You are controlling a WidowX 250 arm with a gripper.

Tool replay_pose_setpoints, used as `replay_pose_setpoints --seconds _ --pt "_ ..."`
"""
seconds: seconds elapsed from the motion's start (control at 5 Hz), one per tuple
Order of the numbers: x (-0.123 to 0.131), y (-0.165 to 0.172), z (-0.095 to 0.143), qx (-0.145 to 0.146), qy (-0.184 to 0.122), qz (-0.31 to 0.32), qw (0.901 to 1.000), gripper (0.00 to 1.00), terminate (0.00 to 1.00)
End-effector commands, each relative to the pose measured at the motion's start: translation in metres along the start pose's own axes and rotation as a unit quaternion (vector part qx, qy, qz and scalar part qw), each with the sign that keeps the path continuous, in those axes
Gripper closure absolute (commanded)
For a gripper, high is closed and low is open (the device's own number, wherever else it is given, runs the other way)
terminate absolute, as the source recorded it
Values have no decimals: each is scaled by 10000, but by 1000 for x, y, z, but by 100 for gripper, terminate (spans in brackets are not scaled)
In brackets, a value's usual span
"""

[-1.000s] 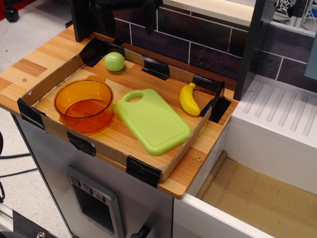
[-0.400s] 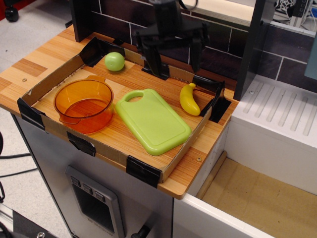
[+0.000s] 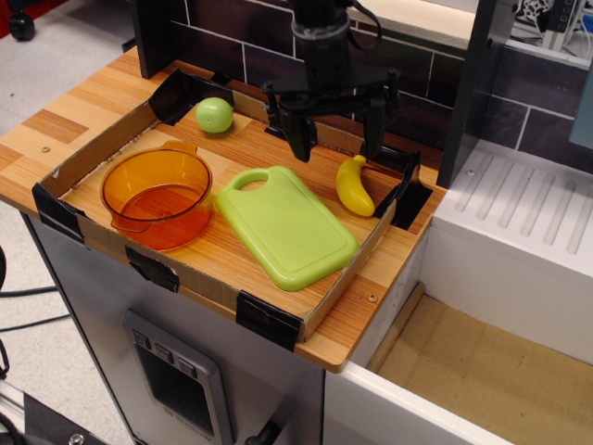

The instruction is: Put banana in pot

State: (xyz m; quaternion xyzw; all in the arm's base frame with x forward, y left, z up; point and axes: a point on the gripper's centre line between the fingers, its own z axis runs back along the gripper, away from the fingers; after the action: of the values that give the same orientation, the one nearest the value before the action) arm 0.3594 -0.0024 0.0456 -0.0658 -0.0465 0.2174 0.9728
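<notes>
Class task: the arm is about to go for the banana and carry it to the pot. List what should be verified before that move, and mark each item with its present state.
1. Claw open wide enough for the banana: ok, both fingers are spread apart.
2. Claw empty: ok, nothing is between the fingers.
3. Claw centred over the banana: not ok, it sits up and to the left of it.
4. Banana free to grasp: ok, it lies apart from the cutting board, but close to the tray wall.
5. Pot empty and upright: ok.
6. Height of the claw above the tray: cannot tell from this single view.
</notes>
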Motion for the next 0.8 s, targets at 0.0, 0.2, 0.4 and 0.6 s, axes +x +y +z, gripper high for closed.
replay_pose_setpoints --seconds 0.0,0.2,0.4,0.6 --pt "4 -11 -3 56 -201 16 9998 0 0" --pt "5 -13 -13 239 -243 85 9994 0 0" --pt "5 -13 -24 382 -264 97 9989 0 0" --pt "6 -13 -28 342 -361 220 9985 0 0"
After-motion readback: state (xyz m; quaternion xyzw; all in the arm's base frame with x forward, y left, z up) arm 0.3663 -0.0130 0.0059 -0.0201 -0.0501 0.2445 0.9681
